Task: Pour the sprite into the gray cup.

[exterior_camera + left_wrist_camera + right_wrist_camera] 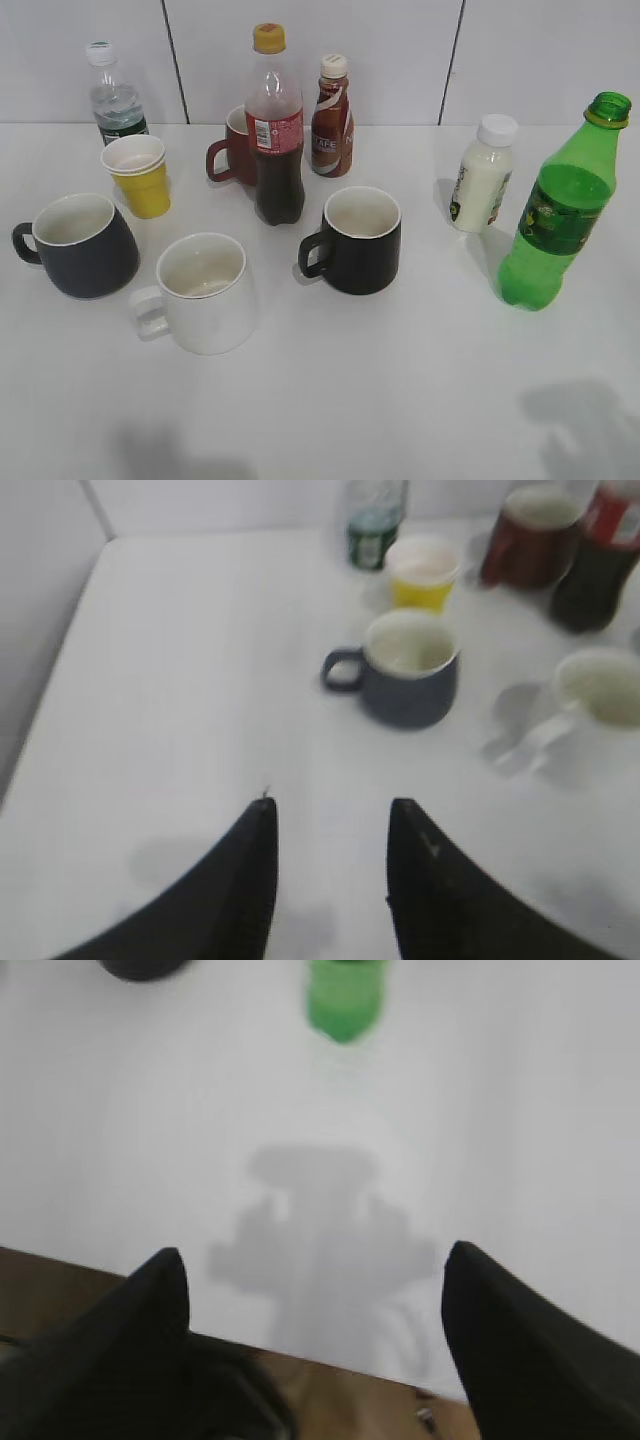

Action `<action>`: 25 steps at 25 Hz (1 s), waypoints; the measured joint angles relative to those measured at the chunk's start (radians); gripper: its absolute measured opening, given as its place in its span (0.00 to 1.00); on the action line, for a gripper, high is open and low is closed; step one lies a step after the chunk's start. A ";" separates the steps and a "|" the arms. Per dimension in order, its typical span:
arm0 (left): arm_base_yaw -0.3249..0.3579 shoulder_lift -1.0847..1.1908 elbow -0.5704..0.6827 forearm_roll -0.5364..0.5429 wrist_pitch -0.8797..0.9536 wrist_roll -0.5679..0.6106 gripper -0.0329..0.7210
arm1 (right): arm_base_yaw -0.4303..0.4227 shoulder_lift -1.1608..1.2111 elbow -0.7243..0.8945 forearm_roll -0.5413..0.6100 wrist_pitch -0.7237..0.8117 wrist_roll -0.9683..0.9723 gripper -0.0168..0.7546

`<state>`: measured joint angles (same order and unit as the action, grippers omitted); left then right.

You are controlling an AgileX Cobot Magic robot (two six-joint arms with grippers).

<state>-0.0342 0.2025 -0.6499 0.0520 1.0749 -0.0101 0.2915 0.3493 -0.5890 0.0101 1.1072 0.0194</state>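
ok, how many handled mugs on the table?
4: gray cup far left, white mug front, black mug center, dark red mug partly hidden behind the cola bottle. Others could be hidden behind bottles.

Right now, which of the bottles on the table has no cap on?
The green sprite bottle at far right: its neck is open. The cola, coffee, milk and water bottles all have their caps on.

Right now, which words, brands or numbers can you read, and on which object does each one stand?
"AFE": fragment on the brown coffee bottle.
Cola bottle red label: too small to read.
Sprite label: blurred.
White milk bottle and water bottle labels: unreadable.
Mugs: no text.
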 joint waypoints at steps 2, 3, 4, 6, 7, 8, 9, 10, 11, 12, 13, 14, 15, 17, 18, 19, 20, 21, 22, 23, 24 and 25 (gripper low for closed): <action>0.003 -0.052 0.047 0.021 0.034 -0.001 0.43 | 0.000 -0.094 0.037 -0.036 0.018 0.008 0.78; 0.004 -0.071 0.066 0.019 0.041 -0.002 0.43 | 0.000 -0.117 0.040 -0.044 0.018 0.010 0.78; 0.004 -0.083 0.079 0.016 0.036 -0.002 0.43 | 0.000 -0.174 0.049 -0.055 0.007 0.013 0.78; 0.004 -0.100 0.100 0.011 0.003 -0.003 0.43 | 0.000 -0.234 0.068 -0.061 -0.034 0.014 0.78; 0.004 -0.101 0.109 0.010 -0.006 -0.004 0.43 | 0.000 -0.249 0.078 -0.064 -0.044 0.015 0.78; 0.004 -0.101 0.114 0.010 -0.012 -0.005 0.43 | 0.000 -0.252 0.081 -0.066 -0.049 0.015 0.78; 0.004 -0.101 0.115 0.009 -0.014 -0.005 0.43 | 0.000 -0.253 0.084 -0.067 -0.057 0.015 0.78; 0.004 -0.101 0.115 0.009 -0.016 -0.005 0.43 | 0.000 -0.253 0.084 -0.068 -0.062 0.015 0.78; 0.004 -0.101 0.115 0.009 -0.018 -0.005 0.43 | 0.000 -0.253 0.084 -0.068 -0.066 0.015 0.78; 0.004 -0.101 0.115 0.009 -0.018 -0.005 0.43 | 0.000 -0.253 0.084 -0.068 -0.066 0.015 0.78; 0.004 -0.101 0.115 0.009 -0.019 -0.007 0.43 | 0.000 -0.253 0.084 -0.068 -0.066 0.015 0.78; 0.004 -0.101 0.115 0.009 -0.020 -0.006 0.43 | 0.000 -0.253 0.084 -0.068 -0.066 0.015 0.78; 0.004 -0.101 0.115 0.009 -0.020 -0.007 0.43 | 0.000 -0.253 0.084 -0.068 -0.066 0.015 0.78; 0.004 -0.101 0.115 0.009 -0.020 -0.007 0.43 | -0.003 -0.253 0.084 -0.068 -0.067 0.015 0.78; 0.004 -0.101 0.115 0.009 -0.020 -0.007 0.43 | -0.013 -0.253 0.084 -0.068 -0.068 0.015 0.78; 0.004 -0.101 0.115 0.009 -0.020 -0.007 0.43 | -0.029 -0.253 0.084 -0.068 -0.068 0.015 0.78; 0.004 -0.101 0.115 0.009 -0.020 -0.007 0.43 | -0.057 -0.253 0.084 -0.068 -0.068 0.015 0.77; 0.005 -0.101 0.115 0.009 -0.021 -0.007 0.43 | -0.094 -0.253 0.084 -0.068 -0.068 0.015 0.77; 0.008 -0.101 0.115 0.009 -0.021 -0.007 0.43 | -0.128 -0.253 0.084 -0.068 -0.069 0.015 0.76; 0.013 -0.101 0.115 0.009 -0.021 -0.007 0.43 | -0.172 -0.256 0.084 -0.068 -0.069 0.015 0.76; 0.017 -0.101 0.115 0.009 -0.021 -0.007 0.43 | -0.209 -0.263 0.084 -0.068 -0.070 0.015 0.76; 0.019 -0.104 0.115 0.009 -0.021 -0.007 0.43 | -0.234 -0.276 0.084 -0.068 -0.070 0.015 0.76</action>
<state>-0.0150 0.0982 -0.5352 0.0607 1.0537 -0.0171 0.0571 0.0736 -0.5049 -0.0578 1.0371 0.0340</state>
